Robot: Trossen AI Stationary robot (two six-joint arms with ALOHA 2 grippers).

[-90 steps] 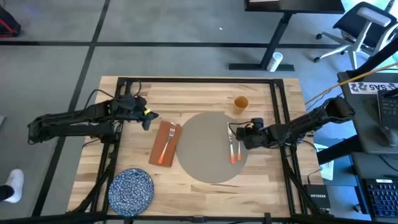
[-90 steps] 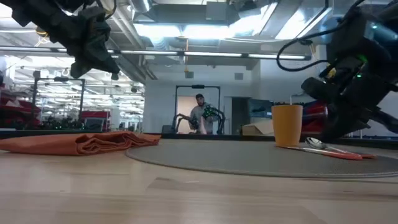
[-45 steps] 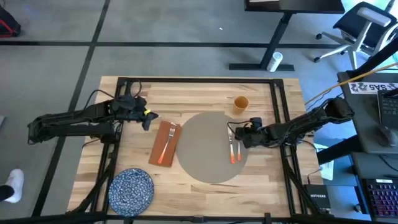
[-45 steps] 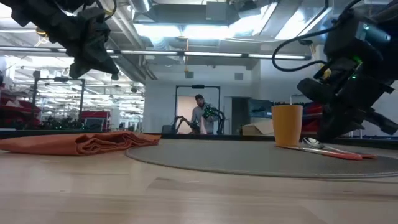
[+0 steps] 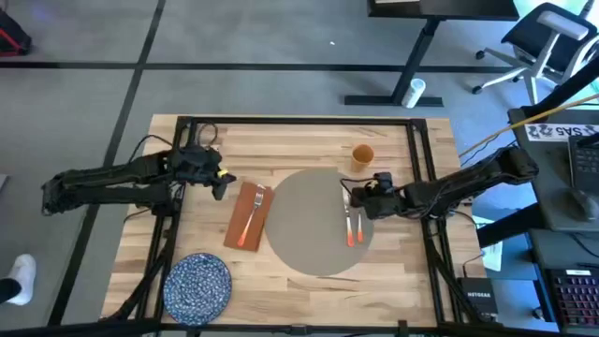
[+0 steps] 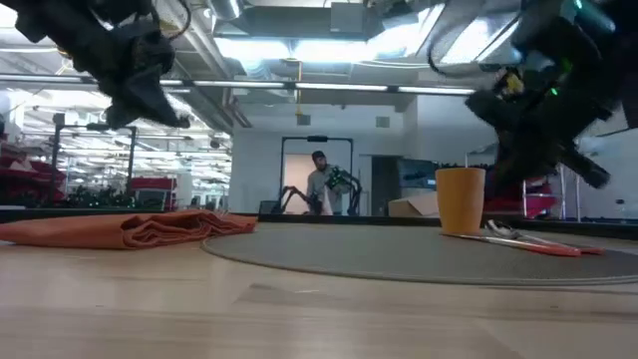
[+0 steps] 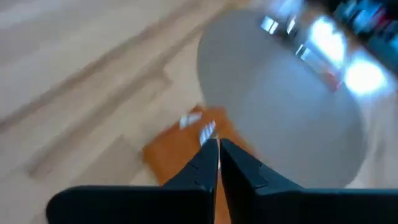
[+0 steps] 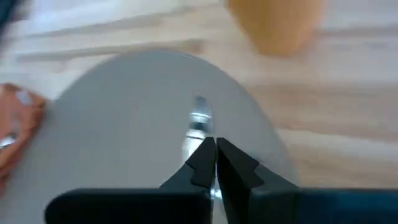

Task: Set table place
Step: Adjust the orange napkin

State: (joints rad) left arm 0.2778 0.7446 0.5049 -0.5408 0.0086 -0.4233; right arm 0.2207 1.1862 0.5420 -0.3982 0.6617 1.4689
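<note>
The round grey-beige placemat [image 5: 309, 225] lies flat in the middle of the wooden table [image 5: 281, 140]. Two orange-handled pieces of cutlery [image 5: 351, 225], one a spoon [image 8: 198, 121], lie on the mat's right part. Left of the mat, a rust-red napkin [image 5: 245, 217] carries a fork [image 5: 255, 208]. A blue speckled plate [image 5: 197, 285] sits at the near left. My right gripper [image 5: 356, 198] hovers shut above the spoon's bowl end, clear of it in the low view [image 6: 528, 120]. My left gripper [image 5: 223, 185] hangs shut in the air left of the napkin's far end.
An orange cup [image 5: 362, 155] stands upright just beyond the mat's far right rim, close to my right gripper. Black frame rails [image 5: 299, 122] edge the tabletop. Bare wood shows along the far side and at the near right.
My right gripper has risen from just above the cutlery and drifted a little toward the far edge and the cup, staying shut. The cutlery has stayed where it lay on the mat.
</note>
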